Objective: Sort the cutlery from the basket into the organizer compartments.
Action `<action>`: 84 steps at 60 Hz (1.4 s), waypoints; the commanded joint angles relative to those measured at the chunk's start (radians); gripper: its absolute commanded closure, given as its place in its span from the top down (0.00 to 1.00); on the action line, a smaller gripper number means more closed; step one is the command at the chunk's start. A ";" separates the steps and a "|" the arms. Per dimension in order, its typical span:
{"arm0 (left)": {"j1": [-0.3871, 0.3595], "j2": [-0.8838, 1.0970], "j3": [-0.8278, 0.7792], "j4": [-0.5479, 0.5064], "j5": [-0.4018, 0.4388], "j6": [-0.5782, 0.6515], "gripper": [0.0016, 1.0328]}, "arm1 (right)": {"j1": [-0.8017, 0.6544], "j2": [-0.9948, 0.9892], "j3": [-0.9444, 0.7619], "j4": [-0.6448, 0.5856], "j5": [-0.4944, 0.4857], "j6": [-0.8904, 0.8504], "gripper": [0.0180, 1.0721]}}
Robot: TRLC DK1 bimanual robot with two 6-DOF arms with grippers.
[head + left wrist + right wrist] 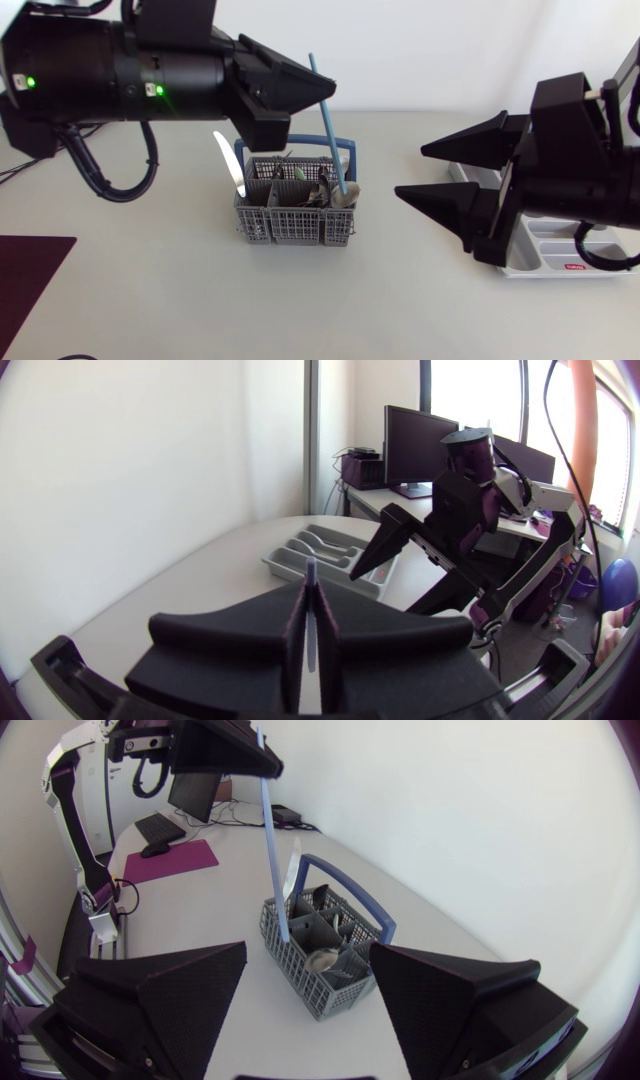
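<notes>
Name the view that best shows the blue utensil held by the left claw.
Right wrist view: the blue utensil runs full length from the left claw down to the basket. Head view shows it too, slanted over the basket. Left wrist view shows only a sliver between the fingers.

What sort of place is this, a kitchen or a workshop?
Probably a robotics lab bench, not a kitchen: two robot arms over a white table, the left gripper holding a blue-handled utensil at a grey cutlery basket, an organizer tray near the right gripper.
</notes>
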State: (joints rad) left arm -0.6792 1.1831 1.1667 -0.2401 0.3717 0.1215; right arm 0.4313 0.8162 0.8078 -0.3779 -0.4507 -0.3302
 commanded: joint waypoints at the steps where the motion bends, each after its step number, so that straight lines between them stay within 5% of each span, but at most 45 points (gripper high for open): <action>1: 0.021 0.059 0.048 -0.025 0.073 -0.059 0.03 | 0.009 0.028 0.031 -0.013 -0.034 0.030 0.84; 21: 0.050 0.167 0.099 -0.025 0.242 -0.118 0.03 | 0.058 0.155 0.025 0.062 -0.068 0.049 0.71; 51: 0.064 0.190 0.090 -0.016 0.280 -0.135 0.03 | 0.107 0.248 0.036 0.123 -0.065 0.095 0.16; 69: 0.073 0.187 0.085 -0.010 0.308 -0.157 0.04 | 0.115 0.256 0.031 0.134 -0.066 0.123 0.06; 74: 0.078 0.185 0.090 -0.010 0.317 -0.164 0.12 | 0.116 0.255 0.028 0.123 -0.068 0.123 0.06; 84: 0.095 0.185 0.119 -0.008 0.322 -0.186 0.48 | 0.119 0.225 0.005 0.093 -0.065 0.120 0.06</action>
State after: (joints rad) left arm -0.6018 1.3579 1.2438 -0.2573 0.6807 -0.0299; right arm 0.5381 1.0565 0.8265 -0.2676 -0.5125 -0.2306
